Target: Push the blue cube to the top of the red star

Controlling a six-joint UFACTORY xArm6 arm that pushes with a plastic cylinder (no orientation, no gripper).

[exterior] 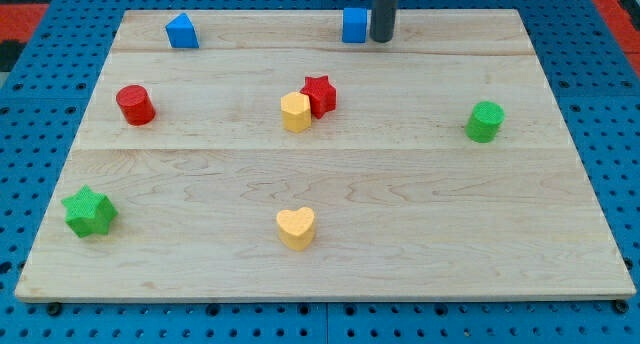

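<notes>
My tip [383, 39], a bare rod with no jaws and holding nothing, sits touching the blue cube [354, 26] on its right at the surface's top edge, the red star [319, 94] below-left.

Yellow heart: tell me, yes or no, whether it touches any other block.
No, the yellow heart sits alone near the view's bottom, apart from every block.

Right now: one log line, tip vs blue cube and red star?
my tip: right of, against blue cube | red star: below cube, touching yellow block | push: not done
</notes>
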